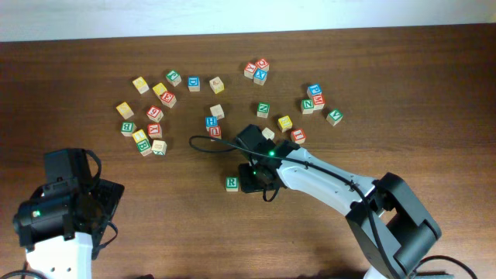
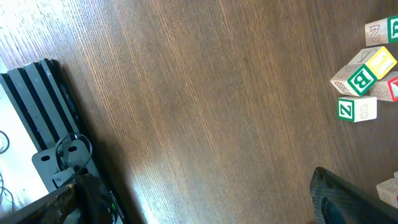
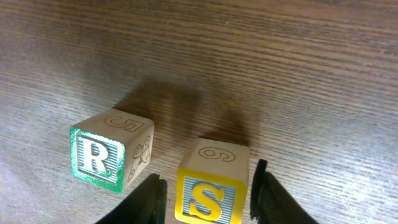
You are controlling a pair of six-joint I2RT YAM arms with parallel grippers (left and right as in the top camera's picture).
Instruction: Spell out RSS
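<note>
The R cube [image 1: 232, 184], green-striped with a green border and white R, sits on the wooden table; in the right wrist view the R cube [image 3: 106, 155] is at lower left. Just right of it stands a yellow-faced S cube [image 3: 211, 186], resting on the table. My right gripper [image 3: 208, 202] straddles this S cube, open, with a thin gap on each side. From overhead the right gripper [image 1: 252, 180] hides the S cube. My left gripper [image 2: 205, 214] is wide open over bare wood at the near left, holding nothing.
Several other letter cubes lie scattered across the back of the table, among them a yellow one [image 1: 285, 122] and a cluster at left [image 1: 147, 128]. A few cubes [image 2: 360, 78] show at the right of the left wrist view. The left arm's base [image 1: 62, 209] sits at the front left.
</note>
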